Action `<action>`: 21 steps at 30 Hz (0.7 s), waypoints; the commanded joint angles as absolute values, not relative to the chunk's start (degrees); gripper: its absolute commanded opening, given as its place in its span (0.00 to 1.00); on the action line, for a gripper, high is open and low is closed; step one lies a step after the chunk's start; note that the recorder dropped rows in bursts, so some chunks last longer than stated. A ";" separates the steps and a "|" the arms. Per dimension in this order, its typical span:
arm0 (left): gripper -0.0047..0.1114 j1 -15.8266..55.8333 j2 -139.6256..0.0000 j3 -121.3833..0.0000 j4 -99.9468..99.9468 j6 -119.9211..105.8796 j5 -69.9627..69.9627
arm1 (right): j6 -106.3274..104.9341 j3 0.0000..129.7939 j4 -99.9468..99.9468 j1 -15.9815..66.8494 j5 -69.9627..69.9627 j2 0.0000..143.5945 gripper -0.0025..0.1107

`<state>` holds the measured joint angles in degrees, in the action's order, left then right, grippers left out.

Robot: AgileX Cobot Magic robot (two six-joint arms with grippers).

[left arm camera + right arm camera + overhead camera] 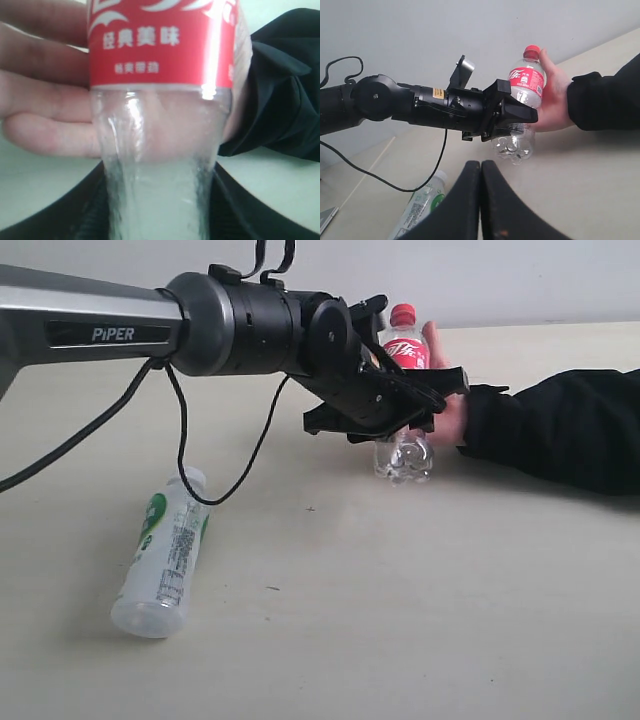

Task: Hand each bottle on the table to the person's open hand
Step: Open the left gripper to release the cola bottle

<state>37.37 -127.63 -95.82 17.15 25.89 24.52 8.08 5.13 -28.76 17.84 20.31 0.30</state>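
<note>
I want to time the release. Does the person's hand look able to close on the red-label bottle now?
Probably yes. The hand lies against the bottle at its label. The left gripper clamps the clear body lower down, leaving the labelled part free to grasp.

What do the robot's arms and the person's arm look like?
The left arm is a grey-and-black tube marked PiPER in white, with thin black cables hanging below and a chunky black left gripper. The right gripper has two smooth black fingers. The person's bare light-skinned hand emerges from a black sleeve.
</note>
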 commanded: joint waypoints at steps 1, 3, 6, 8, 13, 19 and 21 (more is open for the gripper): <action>0.04 37.23 -127.54 -97.81 17.10 25.72 24.61 | 7.73 4.95 -28.36 17.55 20.52 0.00 0.03; 0.04 37.13 -127.54 -98.20 16.87 25.72 24.86 | 7.73 4.95 -28.36 17.55 20.52 0.00 0.03; 0.04 37.11 -127.65 -98.56 16.43 25.72 24.74 | 7.73 4.95 -28.36 17.55 20.52 0.00 0.03; 0.05 37.11 -127.65 -98.56 15.93 25.72 24.52 | 7.73 4.95 -28.36 17.55 20.52 0.00 0.03; 0.30 37.11 -127.69 -98.56 15.11 25.42 24.40 | 7.73 4.95 -28.36 17.55 20.52 0.00 0.03; 0.59 37.11 -127.69 -98.56 15.11 22.75 23.41 | 7.73 4.95 -28.36 17.55 20.52 0.00 0.03; 0.60 37.11 -127.69 -98.56 15.11 22.75 23.41 | 7.73 4.95 -28.36 17.55 20.52 0.00 0.03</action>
